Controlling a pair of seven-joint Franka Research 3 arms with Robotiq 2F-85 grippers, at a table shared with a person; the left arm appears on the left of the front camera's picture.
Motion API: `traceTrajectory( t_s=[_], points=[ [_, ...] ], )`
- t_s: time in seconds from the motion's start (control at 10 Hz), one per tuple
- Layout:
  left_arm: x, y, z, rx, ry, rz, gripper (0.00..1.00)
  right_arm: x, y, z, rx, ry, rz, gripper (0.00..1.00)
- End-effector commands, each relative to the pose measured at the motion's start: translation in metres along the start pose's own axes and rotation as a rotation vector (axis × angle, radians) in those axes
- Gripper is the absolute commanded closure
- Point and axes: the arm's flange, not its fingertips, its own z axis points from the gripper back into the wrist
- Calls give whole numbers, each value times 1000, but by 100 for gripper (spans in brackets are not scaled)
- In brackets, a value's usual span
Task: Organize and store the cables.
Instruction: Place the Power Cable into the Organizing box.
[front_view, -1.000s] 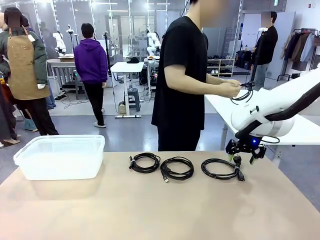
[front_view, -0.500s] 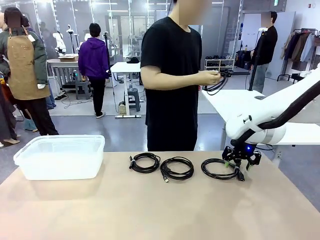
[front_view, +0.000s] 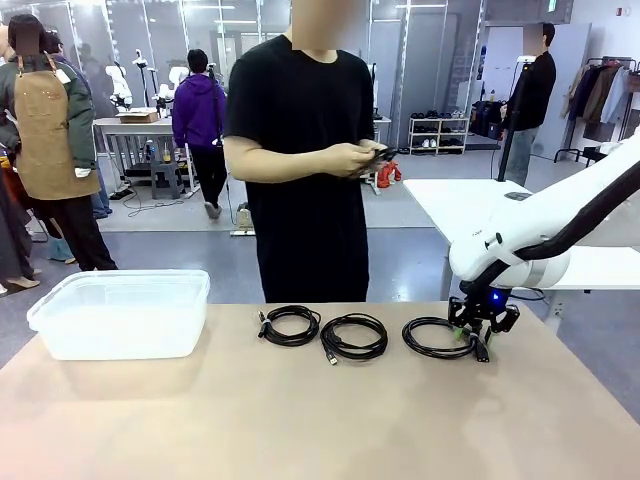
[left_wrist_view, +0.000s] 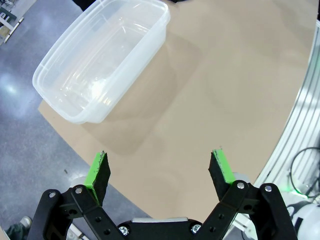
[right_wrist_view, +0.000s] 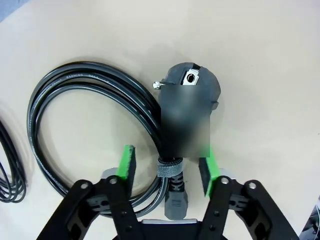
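Three coiled black cables lie in a row on the tan table: left (front_view: 291, 325), middle (front_view: 354, 336), right (front_view: 438, 338). My right gripper (front_view: 478, 330) is down at the right coil's far-right end. In the right wrist view that cable (right_wrist_view: 65, 80) has its strapped bundle and grey plug (right_wrist_view: 192, 82) between my right gripper's (right_wrist_view: 167, 165) green pads; the jaws are partly narrowed, and a gap shows on the left side. The person across the table holds another cable (front_view: 375, 155) in both hands. My left gripper (left_wrist_view: 160, 170) hangs open over bare table.
A clear plastic bin (front_view: 120, 312) stands at the table's left, empty; the left wrist view has its rim (left_wrist_view: 47, 67) ahead of the fingers. The table's left edge (left_wrist_view: 75, 150) is close to the left gripper. A white table (front_view: 450, 205) stands behind right.
My right gripper sank onto the right coil's end and its jaws narrowed around the bundle. The person walked left behind the table, carrying a cable.
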Motion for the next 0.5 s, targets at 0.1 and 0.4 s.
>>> traceTrajectory(
  t_s=[0.1, 0.4],
  points=[
    [0, 0, 0, -2, -2, -10, 0, 0, 13, 3, -39, 13, -40, 100],
    [0, 0, 0, -2, -2, -10, 0, 2, 13, 6, -35, 12, -50, 100]
  ],
)
